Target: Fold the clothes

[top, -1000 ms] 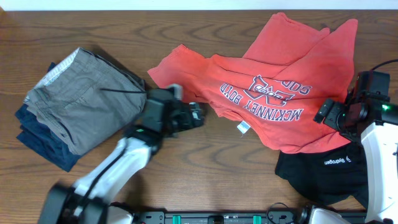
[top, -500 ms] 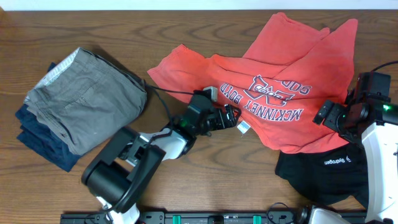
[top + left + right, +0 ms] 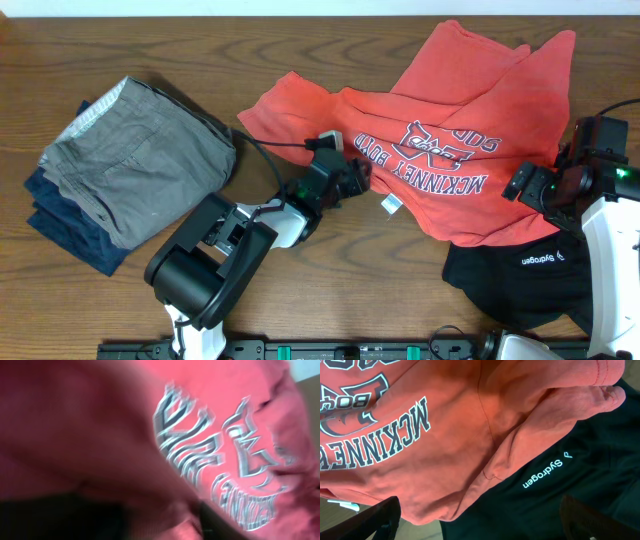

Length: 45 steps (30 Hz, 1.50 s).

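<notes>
One coral T-shirt (image 3: 440, 110), long axis diagonal, lettering inverted; left end effector (image 3: 355, 178) of unclear width, right end effector (image 3: 518, 188) wide.

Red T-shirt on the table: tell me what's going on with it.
Two robot arms are working on the red T-shirt, which lies crumpled, print up, partly over a black garment. The left hand is at its near edge; a grip cannot be confirmed. The right hand hangs open over the opposite side.
</notes>
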### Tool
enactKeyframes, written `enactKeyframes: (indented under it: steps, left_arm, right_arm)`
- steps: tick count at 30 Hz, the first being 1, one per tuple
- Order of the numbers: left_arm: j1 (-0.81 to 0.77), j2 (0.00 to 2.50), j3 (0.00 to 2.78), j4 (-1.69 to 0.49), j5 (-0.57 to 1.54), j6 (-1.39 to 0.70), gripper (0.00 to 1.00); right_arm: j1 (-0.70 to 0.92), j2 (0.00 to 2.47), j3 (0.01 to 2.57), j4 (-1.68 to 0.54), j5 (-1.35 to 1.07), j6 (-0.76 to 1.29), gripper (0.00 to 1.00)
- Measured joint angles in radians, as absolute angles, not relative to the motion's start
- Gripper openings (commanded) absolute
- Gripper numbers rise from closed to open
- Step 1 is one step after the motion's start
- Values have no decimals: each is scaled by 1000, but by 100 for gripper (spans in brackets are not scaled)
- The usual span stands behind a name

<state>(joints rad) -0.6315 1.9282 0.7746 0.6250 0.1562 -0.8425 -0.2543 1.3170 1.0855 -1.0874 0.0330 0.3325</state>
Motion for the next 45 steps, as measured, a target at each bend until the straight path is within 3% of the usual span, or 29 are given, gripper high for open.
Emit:
enactKeyframes:
  steps: [3, 5, 9, 10, 19, 30, 31, 32, 33, 35, 36, 38, 42, 45]
  left_arm:
    - [-632, 1928, 792, 615, 143, -842, 78]
    - [-636, 1928, 794, 610, 130, -844, 68]
    - [-643, 1929, 792, 591, 112, -844, 14]
    - [-643, 1929, 791, 586, 107, -846, 6]
    - [-567, 1866, 791, 496, 125, -749, 6]
    - [-105, 1553, 1056, 7, 153, -561, 6]
    - [-73, 1547, 1082, -43, 160, -550, 8]
    - [-51, 1543, 1094, -78, 171, -543, 22]
    - [-35, 1542, 1098, -115, 184, -534, 47]
    - [-22, 1542, 1101, -215, 216, -524, 78]
    - [-23, 1542, 1100, -276, 244, -524, 84]
    - [-32, 1543, 1097, -377, 303, -522, 99]
    - [-87, 1543, 1096, -523, 432, -520, 98]
    - [-176, 1543, 1094, -588, 487, -519, 98]
  right_arm:
    - [-254, 1317, 1085, -1088, 33, 332, 99]
    - [-254, 1317, 1085, -1088, 33, 332, 99]
    - [-254, 1317, 1085, -1088, 33, 332, 99]
    - [-254, 1317, 1085, -1088, 33, 332, 99]
    - [-255, 1317, 1085, -1088, 33, 333, 99]
    - [-258, 1317, 1085, -1077, 33, 332, 99]
    - [-258, 1317, 1085, -1077, 33, 332, 99]
    - [-258, 1317, 1085, -1076, 33, 332, 99]
    - [-258, 1317, 1085, -1077, 33, 332, 99]
    - [-258, 1317, 1085, -1076, 33, 329, 99]
    - [-258, 1317, 1085, -1076, 32, 325, 99]
    - [-258, 1317, 1085, -1076, 31, 307, 89]
    - [-258, 1320, 1085, -1055, 7, 257, 63]
    - [-258, 1335, 1085, -1037, -23, 229, 58]
